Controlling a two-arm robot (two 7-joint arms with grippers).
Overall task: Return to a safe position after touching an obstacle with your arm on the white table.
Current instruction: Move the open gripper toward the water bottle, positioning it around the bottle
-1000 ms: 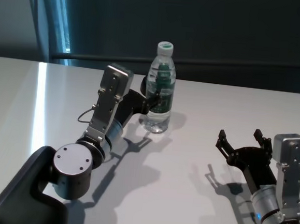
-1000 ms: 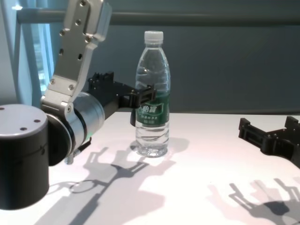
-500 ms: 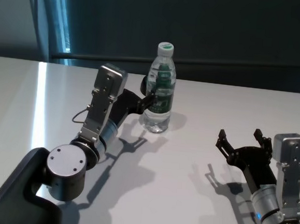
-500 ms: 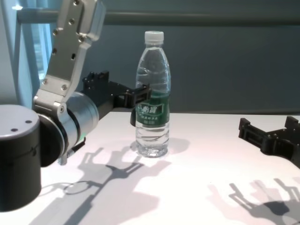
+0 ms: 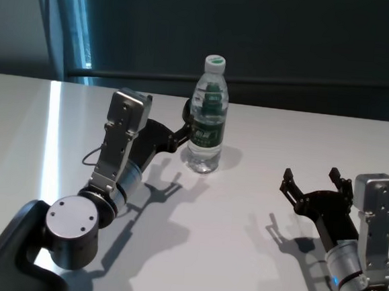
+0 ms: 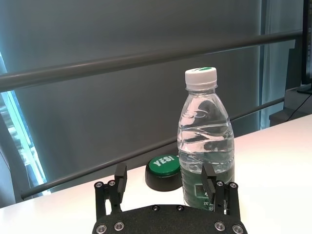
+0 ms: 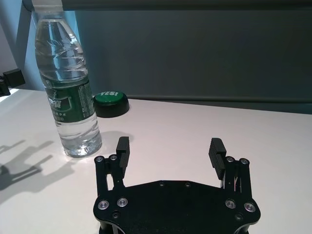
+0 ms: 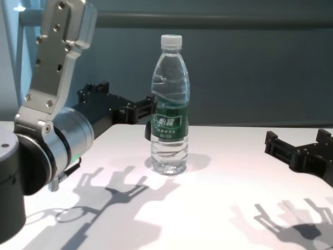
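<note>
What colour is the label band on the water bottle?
Dark green with white lettering, around the water bottle; it shows best in the right wrist view.

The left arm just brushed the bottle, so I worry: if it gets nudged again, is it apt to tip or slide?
The bottle is tall on a narrow base, so a push up high would probably tip it. It looks nearly full, so likely heavy enough to resist a light touch. On the smooth table, a low push may slide it instead.

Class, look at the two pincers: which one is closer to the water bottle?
The left pincer: it sits just beside the water bottle at label height, open. The right pincer, also open, hangs well off to the bottle's right over the white table.
</note>
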